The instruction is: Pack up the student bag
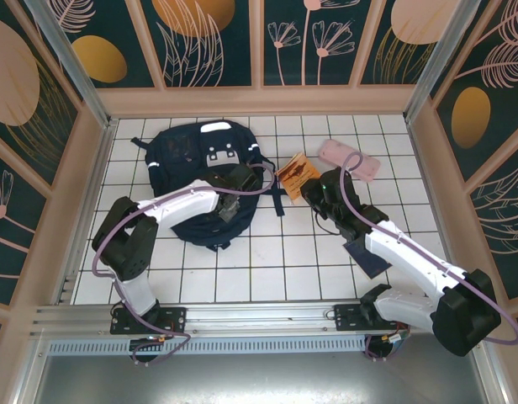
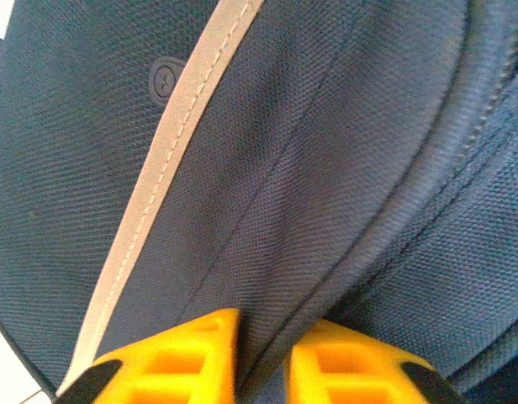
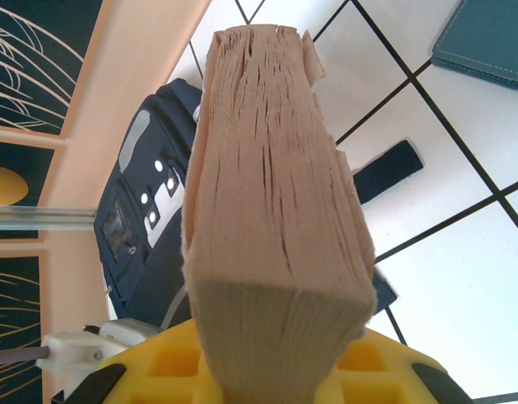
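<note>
White-tiled table (image 1: 267, 269), overhead: student bag (image 1: 192, 147) lies left of centre, long axis near-to-far, top pointing away from the arms. Left wrist: left gripper (image 2: 263, 362) pinches a ridge of its fabric; soft, floppy cloth, probably best held at seams or straps. Right wrist: right gripper (image 3: 276, 383) clamps a book (image 3: 276, 185).

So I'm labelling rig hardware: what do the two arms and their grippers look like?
Both the left arm and right arm have white links, black joints and a looping purple cable. The left gripper and right gripper have yellow fingers with hollow cells and black outer edges.
</note>
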{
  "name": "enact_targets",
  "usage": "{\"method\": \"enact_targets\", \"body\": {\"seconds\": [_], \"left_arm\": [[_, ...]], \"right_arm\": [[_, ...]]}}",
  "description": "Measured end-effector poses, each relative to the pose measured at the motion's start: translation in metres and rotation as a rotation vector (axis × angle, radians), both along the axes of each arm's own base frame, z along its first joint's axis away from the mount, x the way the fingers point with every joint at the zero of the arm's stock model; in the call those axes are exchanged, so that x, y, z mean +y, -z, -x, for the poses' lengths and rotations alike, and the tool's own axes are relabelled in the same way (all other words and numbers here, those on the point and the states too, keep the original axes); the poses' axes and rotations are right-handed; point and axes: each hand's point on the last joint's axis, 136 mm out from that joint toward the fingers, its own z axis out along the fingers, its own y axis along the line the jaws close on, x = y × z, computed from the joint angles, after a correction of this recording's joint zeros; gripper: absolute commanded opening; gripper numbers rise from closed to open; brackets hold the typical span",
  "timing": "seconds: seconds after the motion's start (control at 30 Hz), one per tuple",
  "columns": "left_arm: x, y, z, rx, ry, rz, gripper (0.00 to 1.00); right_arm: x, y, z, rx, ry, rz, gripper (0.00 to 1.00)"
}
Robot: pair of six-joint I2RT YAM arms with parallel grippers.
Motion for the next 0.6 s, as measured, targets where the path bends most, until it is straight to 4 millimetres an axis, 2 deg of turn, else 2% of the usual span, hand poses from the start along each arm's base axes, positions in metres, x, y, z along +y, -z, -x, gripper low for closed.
{"method": "enact_targets", "body": {"seconds": [0.13, 0.37, 0.43, 0.53, 0.6], "left_arm": [[-0.001, -0.033, -0.008, -0.098, 0.001, 0.045, 0.03], [0.001, -0.122, -0.027, -0.390, -0.034, 0.181, 0.00], [0.003, -0.142, -0.028, -0.456, -0.046, 0.227, 0.01], [0.002, -0.164, -0.029, -0.519, -0.056, 0.292, 0.00], [-0.001, -0.171, -0.031, -0.543, -0.061, 0.328, 0.00]], "right_arm": [[0.000, 0.000, 0.000, 0.001, 0.000, 0.001, 0.00], [-0.001, 0.002, 0.001, 0.008, 0.000, 0.006, 0.00], [0.000, 0.002, 0.001, 0.008, -0.002, 0.006, 0.00], [0.003, 0.001, 0.003, 0.005, -0.025, -0.002, 0.00], [0.007, -0.001, 0.006, -0.010, -0.054, -0.024, 0.00]]}}
